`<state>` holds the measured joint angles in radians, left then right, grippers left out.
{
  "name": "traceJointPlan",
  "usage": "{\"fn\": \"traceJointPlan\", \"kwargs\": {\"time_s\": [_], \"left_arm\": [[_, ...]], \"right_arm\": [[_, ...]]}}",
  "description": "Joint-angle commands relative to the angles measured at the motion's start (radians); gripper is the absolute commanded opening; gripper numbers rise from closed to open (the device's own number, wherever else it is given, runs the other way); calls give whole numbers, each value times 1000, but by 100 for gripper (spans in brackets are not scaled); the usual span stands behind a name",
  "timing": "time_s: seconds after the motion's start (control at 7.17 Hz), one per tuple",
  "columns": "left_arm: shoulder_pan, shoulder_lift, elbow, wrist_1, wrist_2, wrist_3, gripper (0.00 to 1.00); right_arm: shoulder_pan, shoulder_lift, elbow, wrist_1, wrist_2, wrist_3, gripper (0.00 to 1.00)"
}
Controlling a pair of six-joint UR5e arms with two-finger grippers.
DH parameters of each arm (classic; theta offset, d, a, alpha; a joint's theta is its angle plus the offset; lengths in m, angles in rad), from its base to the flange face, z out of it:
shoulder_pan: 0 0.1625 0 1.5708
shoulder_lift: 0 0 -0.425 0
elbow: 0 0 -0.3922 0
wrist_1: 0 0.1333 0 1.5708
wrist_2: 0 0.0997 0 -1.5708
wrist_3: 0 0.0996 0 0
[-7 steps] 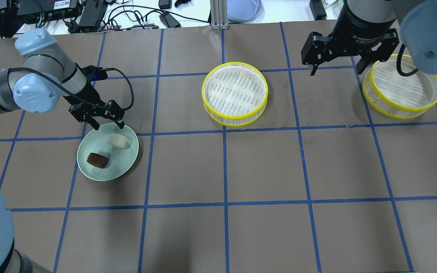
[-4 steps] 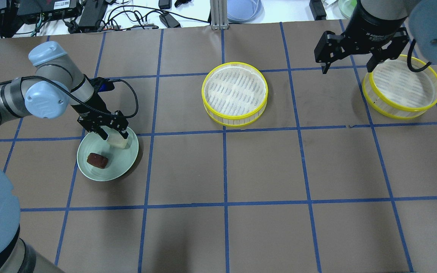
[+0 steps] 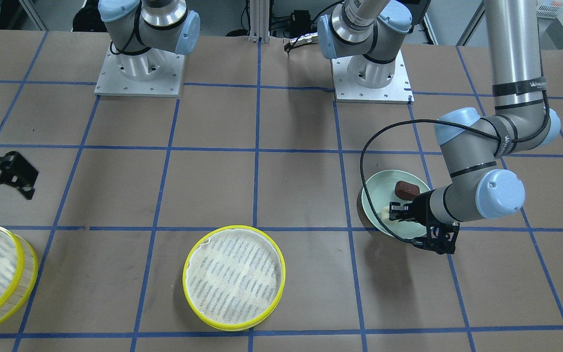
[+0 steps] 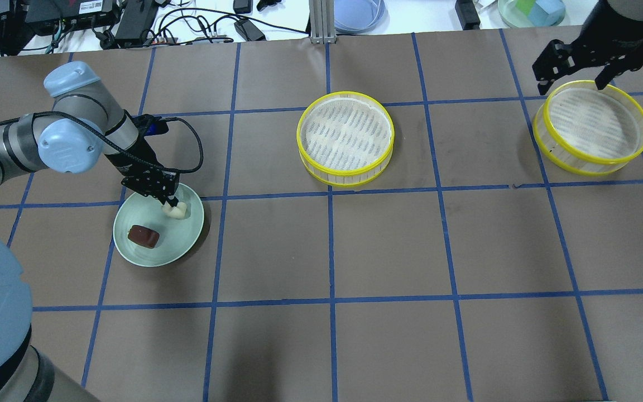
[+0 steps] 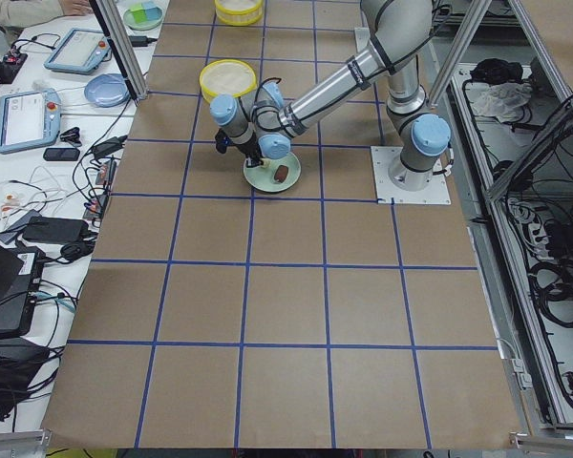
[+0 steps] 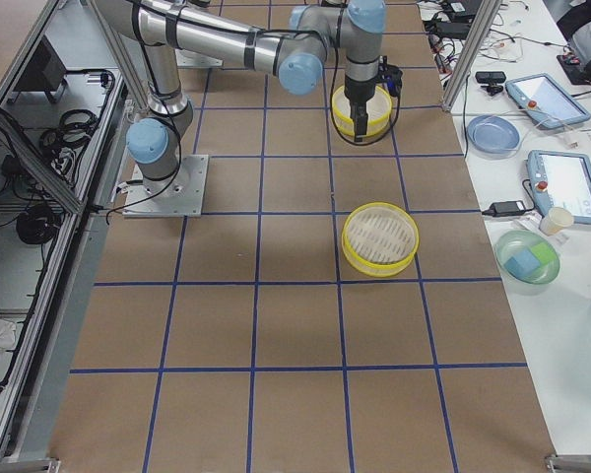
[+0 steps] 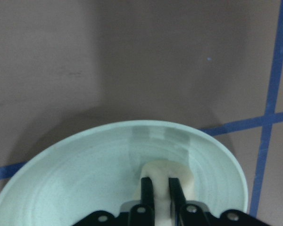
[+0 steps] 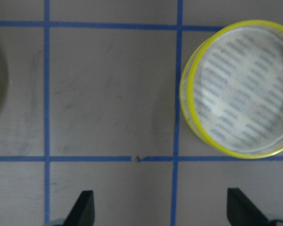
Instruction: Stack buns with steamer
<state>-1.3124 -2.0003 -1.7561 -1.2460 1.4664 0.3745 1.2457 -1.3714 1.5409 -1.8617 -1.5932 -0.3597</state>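
Note:
My left gripper (image 4: 169, 202) is shut on the cream-white bun (image 4: 177, 211), low over the far right part of the pale green plate (image 4: 137, 258). In the left wrist view its fingers (image 7: 147, 193) pinch that bun (image 7: 167, 170). The dark reddish-brown bun (image 4: 143, 236) lies loose on the plate's left side. One steamer tier (image 4: 346, 137) stands at the table's middle, the other tier (image 4: 596, 125) at the far right. My right gripper (image 4: 571, 84) is open and empty, high over the table just left of the right tier.
Blue tape lines cross the brown table cover. Cables, power bricks and a blue dish (image 4: 358, 14) lie beyond the table's far edge. The left arm's cable (image 4: 190, 134) loops beside its wrist. The two arm bases (image 3: 140, 68) stand at the robot's side.
My left gripper came down over the plate and shut on the cream-white bun. My right gripper moved to the right and forward, still open.

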Motion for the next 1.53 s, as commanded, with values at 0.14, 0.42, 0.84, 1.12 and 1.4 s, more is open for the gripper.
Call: {"fn": "traceJointPlan", "kwargs": {"time_s": [0.14, 0.42, 0.84, 1.12, 1.4], "left_arm": [[-7, 28, 148, 17, -17, -208, 0], [-40, 35, 176, 37, -183, -506, 0], [-246, 8, 161, 256, -198, -1000, 0], [-313, -29, 159, 391, -260, -1233, 0], [-362, -75, 159, 450, -297, -1308, 0]], "right_arm": [[-210, 176, -54, -200, 68, -256, 100], [-288, 285, -114, -200, 123, -353, 100], [-333, 395, -120, -218, 144, -407, 96], [-339, 419, -120, -266, 136, -404, 89], [-351, 426, -120, -267, 131, -413, 79]]}}
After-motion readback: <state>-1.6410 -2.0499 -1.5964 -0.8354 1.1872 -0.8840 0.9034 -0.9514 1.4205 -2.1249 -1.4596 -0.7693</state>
